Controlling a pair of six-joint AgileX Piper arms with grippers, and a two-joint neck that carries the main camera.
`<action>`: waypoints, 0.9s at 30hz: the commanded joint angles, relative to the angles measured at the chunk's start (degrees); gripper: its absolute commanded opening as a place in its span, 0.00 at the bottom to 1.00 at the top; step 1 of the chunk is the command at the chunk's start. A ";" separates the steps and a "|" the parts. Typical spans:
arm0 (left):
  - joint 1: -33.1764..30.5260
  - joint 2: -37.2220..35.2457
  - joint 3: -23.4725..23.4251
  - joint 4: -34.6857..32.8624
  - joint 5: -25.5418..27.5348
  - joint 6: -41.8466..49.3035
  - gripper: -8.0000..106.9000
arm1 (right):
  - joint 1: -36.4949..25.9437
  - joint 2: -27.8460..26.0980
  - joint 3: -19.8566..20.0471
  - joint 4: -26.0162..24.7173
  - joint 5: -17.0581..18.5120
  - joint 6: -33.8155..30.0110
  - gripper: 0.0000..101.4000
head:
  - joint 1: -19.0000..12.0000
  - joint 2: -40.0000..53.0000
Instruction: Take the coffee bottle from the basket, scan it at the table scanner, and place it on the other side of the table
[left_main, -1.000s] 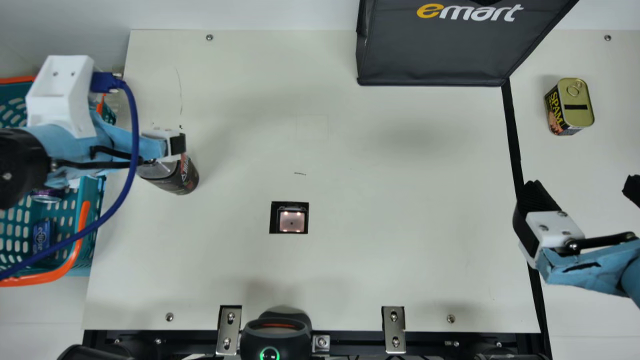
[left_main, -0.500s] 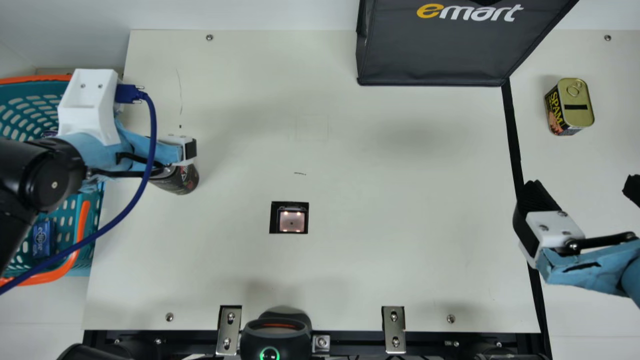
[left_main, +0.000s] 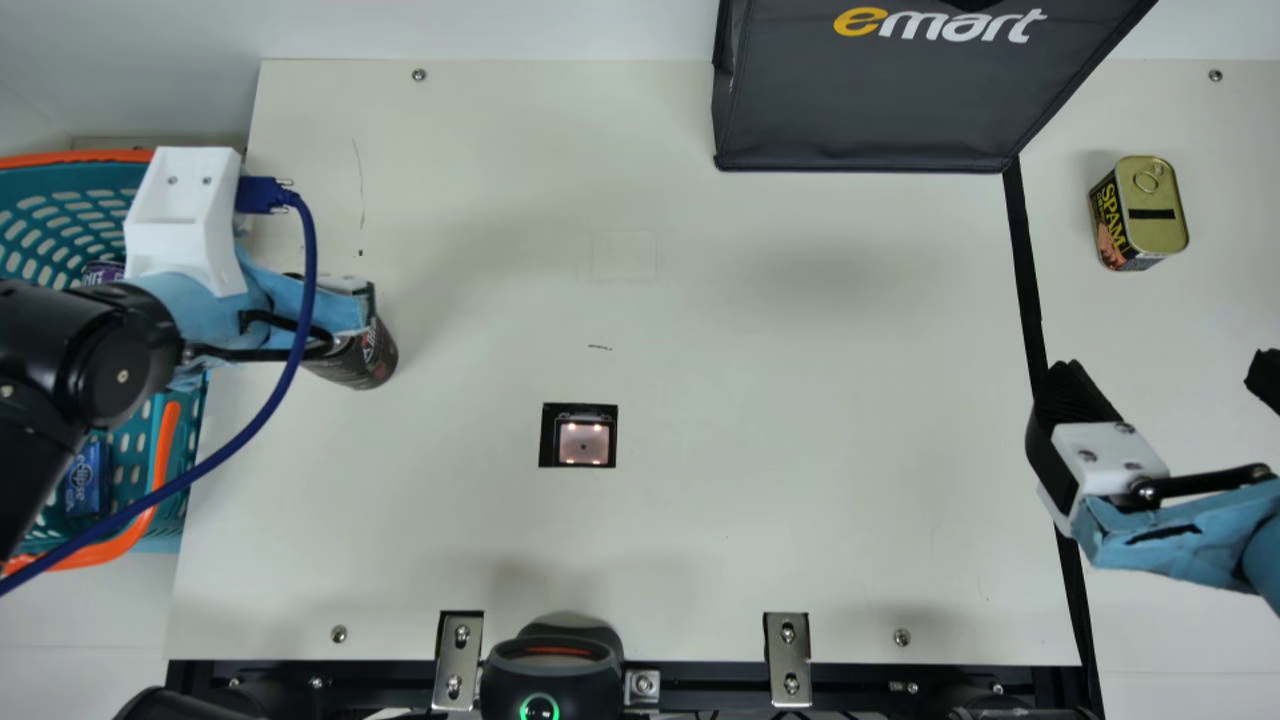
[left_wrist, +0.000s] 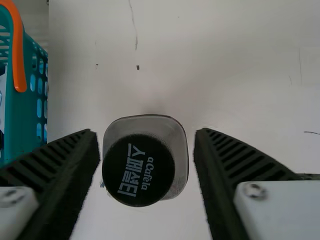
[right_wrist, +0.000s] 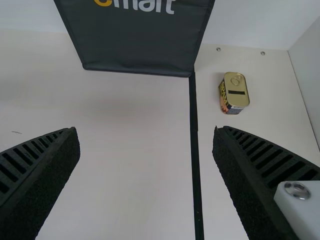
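We see the coffee bottle (left_main: 362, 358) upright, left of the table scanner (left_main: 583, 443), between our left gripper's (left_main: 350, 300) spread jaws. Farther left of the scanner is the basket (left_main: 70, 158); well right, our right gripper (left_main: 1165, 375) has its jaws spread.

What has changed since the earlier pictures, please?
The left gripper has moved rightward in the main view and is now open around the bottle, not gripping it. The bottle, the can, the bag and the right gripper stayed put.
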 joint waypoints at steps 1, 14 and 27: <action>-0.08 -0.20 -0.17 0.19 0.27 -0.20 0.33 | 0.00 0.00 0.00 0.00 0.00 0.00 0.94 | -1.75 0.09; -3.51 -1.33 -4.49 0.64 5.98 -4.45 0.00 | 0.00 0.00 0.00 0.00 0.00 0.00 0.94 | -1.75 0.09; -13.87 -1.74 -11.35 1.78 15.76 -14.10 0.00 | 0.00 0.00 0.00 0.00 0.00 0.00 0.94 | -1.75 0.09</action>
